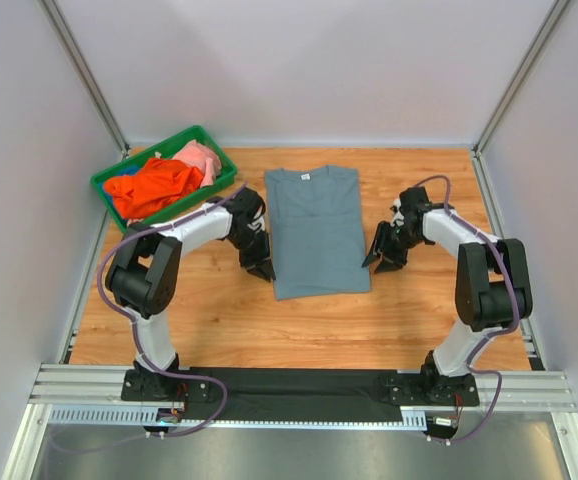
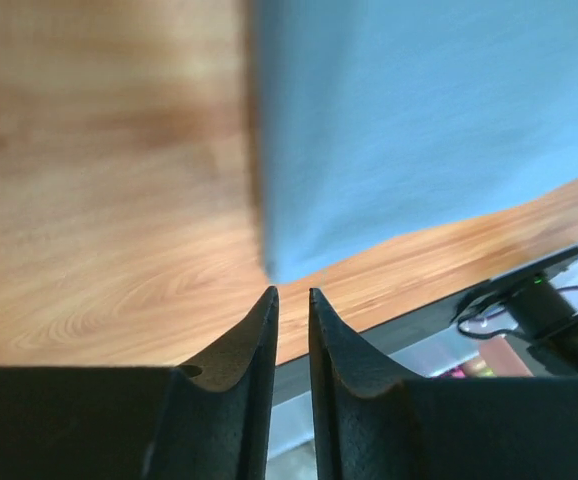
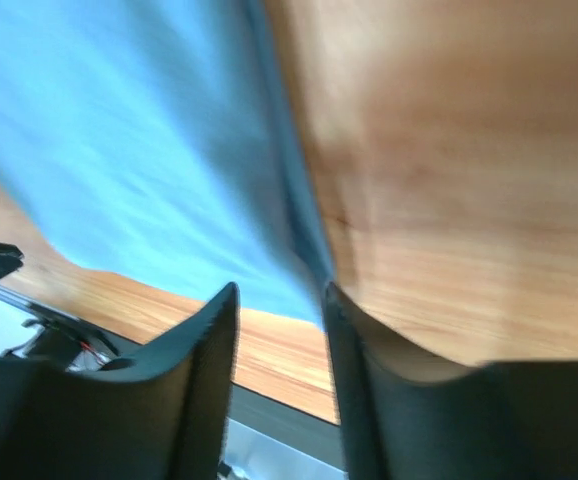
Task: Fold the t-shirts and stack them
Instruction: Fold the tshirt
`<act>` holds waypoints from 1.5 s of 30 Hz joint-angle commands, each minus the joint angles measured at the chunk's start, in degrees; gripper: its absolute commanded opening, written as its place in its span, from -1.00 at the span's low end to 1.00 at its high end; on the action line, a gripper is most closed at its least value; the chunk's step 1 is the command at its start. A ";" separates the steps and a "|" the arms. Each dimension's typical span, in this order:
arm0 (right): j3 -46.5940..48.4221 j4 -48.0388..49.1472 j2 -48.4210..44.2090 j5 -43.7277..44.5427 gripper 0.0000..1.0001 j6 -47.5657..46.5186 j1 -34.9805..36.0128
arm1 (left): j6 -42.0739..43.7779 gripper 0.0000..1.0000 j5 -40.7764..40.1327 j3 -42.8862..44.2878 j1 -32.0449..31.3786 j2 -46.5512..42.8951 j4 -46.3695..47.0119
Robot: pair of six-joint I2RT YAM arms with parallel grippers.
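The worktop (image 1: 199, 320) carries one grey-blue tee (image 1: 314, 235), lying flat in the middle of the overhead frame. Its sides are turned in, so it makes a tall rectangle. Its long axis runs up and down the frame, with the collar at the top and the hem at the bottom.

The left arm (image 1: 184, 232) reaches in from the left and the right arm (image 1: 459, 235) from the right, each at its own lower corner of the tee. Neither is the nearer.

The left jaws stand slightly apart with nothing in the gap, and the tee's corner lies just beyond their tips, towards the upper right of that wrist view. The right jaws stand wider. The tee's edge runs down into the mouth of their gap, and we see no pinch on it.

We judge that the coming fold will bring the hem up towards the collar, so each pair must first close on its corner.

At upper left a green bin (image 1: 169, 142) holds an orange tee (image 1: 154, 185) and a pink tee (image 1: 201, 158). The bin is near the grey-blue tee's top corner but apart from it, and nothing lies across the fold's path.
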 commanded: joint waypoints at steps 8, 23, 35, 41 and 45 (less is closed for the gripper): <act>23.08 2.09 15.85 -7.37 -0.52 -1.28 -0.18 | 3.95 -0.49 1.17 27.60 0.88 13.68 -4.22; 37.25 -1.31 21.86 -2.89 -0.35 -3.93 -1.23 | 3.60 -0.38 -4.54 44.74 4.57 22.05 -12.82; 18.45 -6.61 7.26 -5.70 -0.24 -6.82 1.49 | 2.99 -0.35 3.90 10.72 2.02 1.66 -5.72; 12.55 -5.73 4.53 -2.71 0.00 -9.64 1.58 | 2.02 -0.21 7.15 -1.37 2.02 -4.24 1.84; 10.27 -3.54 5.50 -2.45 0.01 -9.81 1.58 | 2.02 -0.17 6.54 -3.66 2.02 -3.89 4.12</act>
